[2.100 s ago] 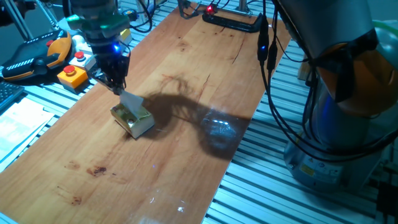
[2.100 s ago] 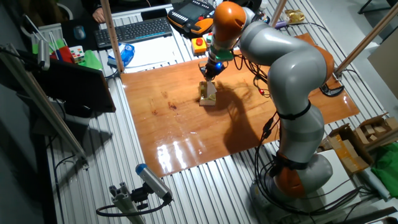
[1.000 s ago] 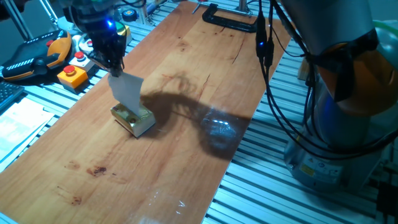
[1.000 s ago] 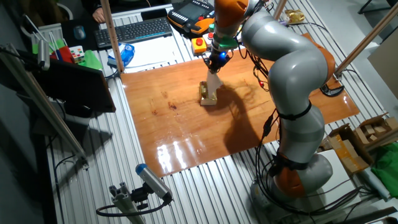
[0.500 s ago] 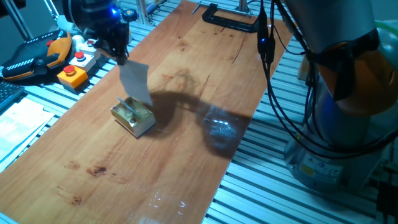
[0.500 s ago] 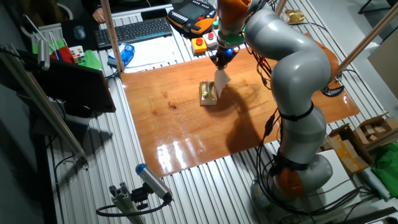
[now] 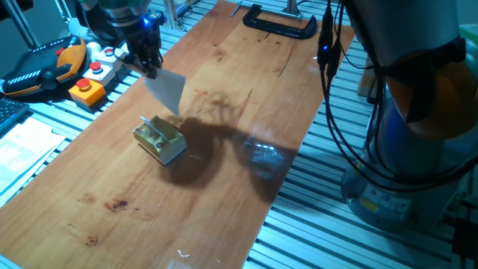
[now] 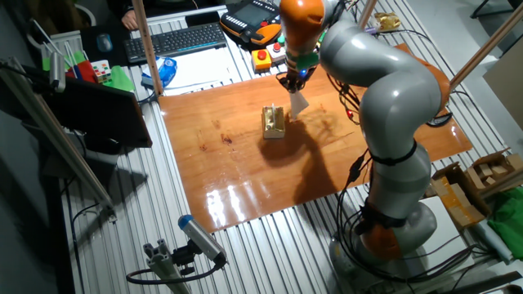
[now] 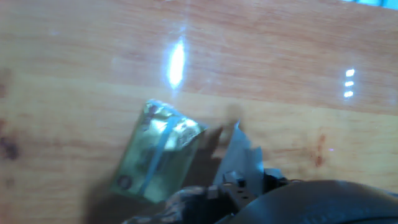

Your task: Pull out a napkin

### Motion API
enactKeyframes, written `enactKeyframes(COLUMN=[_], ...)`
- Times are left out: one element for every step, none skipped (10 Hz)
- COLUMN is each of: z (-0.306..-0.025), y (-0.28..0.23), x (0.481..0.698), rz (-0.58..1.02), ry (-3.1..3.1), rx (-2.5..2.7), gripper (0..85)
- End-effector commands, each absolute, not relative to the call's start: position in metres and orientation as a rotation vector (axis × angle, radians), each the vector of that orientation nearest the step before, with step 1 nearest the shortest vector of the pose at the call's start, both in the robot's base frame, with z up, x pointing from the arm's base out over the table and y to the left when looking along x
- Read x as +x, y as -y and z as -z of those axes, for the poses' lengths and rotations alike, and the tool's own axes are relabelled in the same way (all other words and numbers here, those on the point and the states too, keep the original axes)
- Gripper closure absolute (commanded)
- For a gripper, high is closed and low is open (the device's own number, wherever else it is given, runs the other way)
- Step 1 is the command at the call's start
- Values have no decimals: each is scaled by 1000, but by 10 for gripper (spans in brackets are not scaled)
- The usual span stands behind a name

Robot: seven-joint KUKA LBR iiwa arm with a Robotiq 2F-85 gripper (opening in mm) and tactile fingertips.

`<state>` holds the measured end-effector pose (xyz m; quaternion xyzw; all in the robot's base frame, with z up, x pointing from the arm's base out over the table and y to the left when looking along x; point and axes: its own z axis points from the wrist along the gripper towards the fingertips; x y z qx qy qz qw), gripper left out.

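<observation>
Since earlier frame: gripper [image 7: 152,69] risen and shifted right, napkin [image 7: 167,90] now fully clear of box, no more touching it. Left to right: yellow-gold napkin box [image 7: 159,140] on wooden table [image 7: 246,112], then napkin hanging in air just right of box, jaws opening at its top corner. To do well: move away slowly, box stays in place.
</observation>
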<state>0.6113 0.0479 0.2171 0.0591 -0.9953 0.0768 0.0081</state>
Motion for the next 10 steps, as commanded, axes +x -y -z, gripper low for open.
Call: enactKeyframes(z=[-215,-214,-214,-213,-211,-208,-206,-205,-205,-204], y=[-48,-47,-46,-45,-40,-36,-34,-33,-32,-29], x=[613,613,613,612,611,609,609,609,608,606], rz=[-229,-236,-235,-236,-236,-227,-225,-225,-232,-245], ry=[3113,3114,3118,3124,3128,3129,3130,3130,3129,3120], rx=[172,172,170,171,187,201,209,211,211,212], gripper=[270,230,197,163,147,140,137,130,123,107])
